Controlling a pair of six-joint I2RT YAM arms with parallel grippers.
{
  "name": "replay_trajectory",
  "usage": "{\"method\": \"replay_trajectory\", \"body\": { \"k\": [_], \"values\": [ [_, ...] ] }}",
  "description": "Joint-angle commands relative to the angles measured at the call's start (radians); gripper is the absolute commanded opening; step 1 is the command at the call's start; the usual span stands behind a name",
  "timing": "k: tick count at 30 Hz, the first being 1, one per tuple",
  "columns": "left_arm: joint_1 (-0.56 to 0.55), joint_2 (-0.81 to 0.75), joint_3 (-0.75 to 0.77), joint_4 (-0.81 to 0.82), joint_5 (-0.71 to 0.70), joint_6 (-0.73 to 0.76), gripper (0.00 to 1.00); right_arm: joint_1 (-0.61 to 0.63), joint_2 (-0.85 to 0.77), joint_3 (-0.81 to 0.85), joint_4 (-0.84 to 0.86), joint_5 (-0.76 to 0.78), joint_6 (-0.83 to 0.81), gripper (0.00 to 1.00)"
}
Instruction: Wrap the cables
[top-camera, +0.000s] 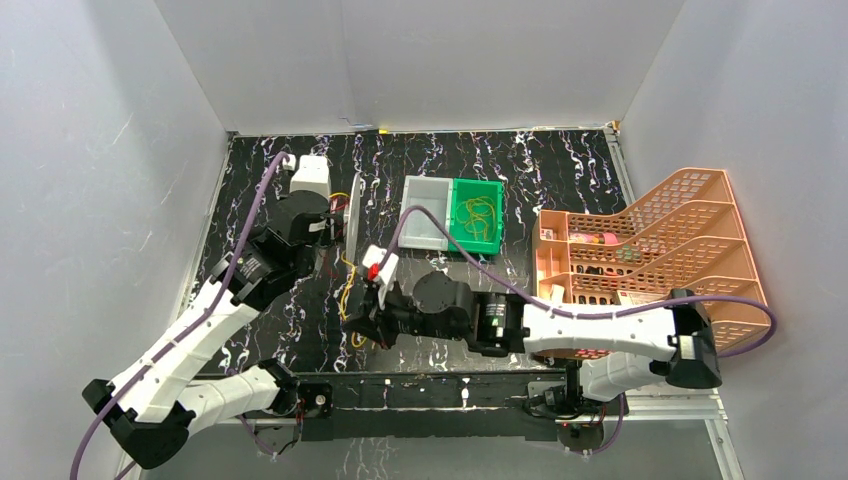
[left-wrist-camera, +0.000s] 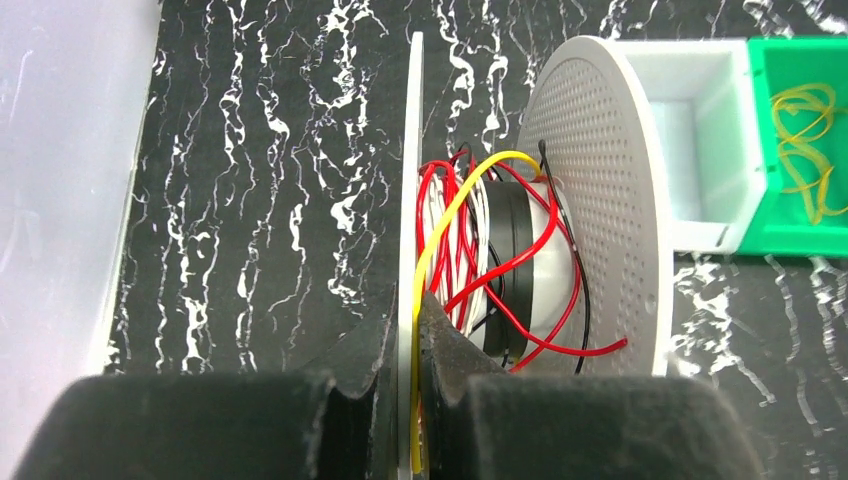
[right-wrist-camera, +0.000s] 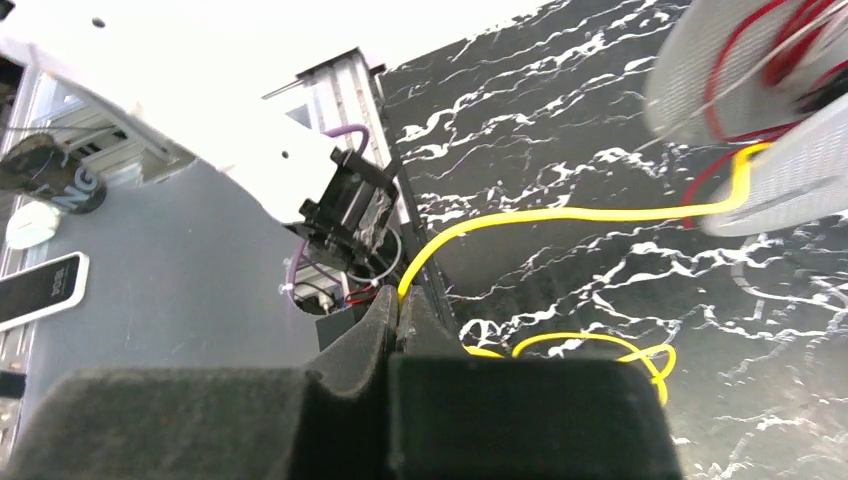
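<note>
The right gripper (right-wrist-camera: 400, 315) is pinched tight on a yellow cable (right-wrist-camera: 560, 213), with its two black fingers meeting on the strand. From the fingers the cable rises, bends and runs across to the spool (left-wrist-camera: 600, 200) at the upper right of that wrist view. More of it lies in loose loops on the black marbled table (right-wrist-camera: 560, 120) just past the fingers.

The left gripper (left-wrist-camera: 410, 335) is clamped narrow on the spool's near flange, a thin white disc seen edge-on. The same cable comes over the hub and drops along this flange into the slit between the fingers. Whether they also press on it I cannot tell. The spool stands on edge, and its far flange is a white perforated disc. Red wires (left-wrist-camera: 545, 245) with some white and black strands are wound loosely on the hub between the flanges.

Beyond the spool, to the right, a grey bin (left-wrist-camera: 740, 170) touches a green bin (left-wrist-camera: 800, 238). Thin yellow loops (top-camera: 480, 213) lie tangled in the green one. An orange rack (top-camera: 690, 215) stands at the table's right edge, well apart from both grippers.
</note>
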Motion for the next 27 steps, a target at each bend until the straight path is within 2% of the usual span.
{"method": "replay_trajectory", "body": {
  "k": [1,9,14,20,27],
  "values": [
    [0.003,-0.028,-0.022,0.045,-0.002,0.083,0.00,0.006,-0.014,0.216,-0.295,0.130,-0.019,0.00],
    [0.003,-0.032,-0.075,0.006,0.139,0.171,0.00,0.000,-0.001,0.397,-0.520,0.344,-0.111,0.00],
    [0.002,-0.049,-0.115,-0.006,0.204,0.211,0.00,-0.066,-0.008,0.467,-0.613,0.373,-0.192,0.00],
    [0.001,-0.070,-0.136,-0.024,0.326,0.239,0.00,-0.283,-0.018,0.536,-0.694,0.300,-0.276,0.00],
    [0.002,-0.078,-0.113,-0.073,0.464,0.238,0.00,-0.536,-0.015,0.529,-0.689,0.241,-0.307,0.00]
  ]
}}
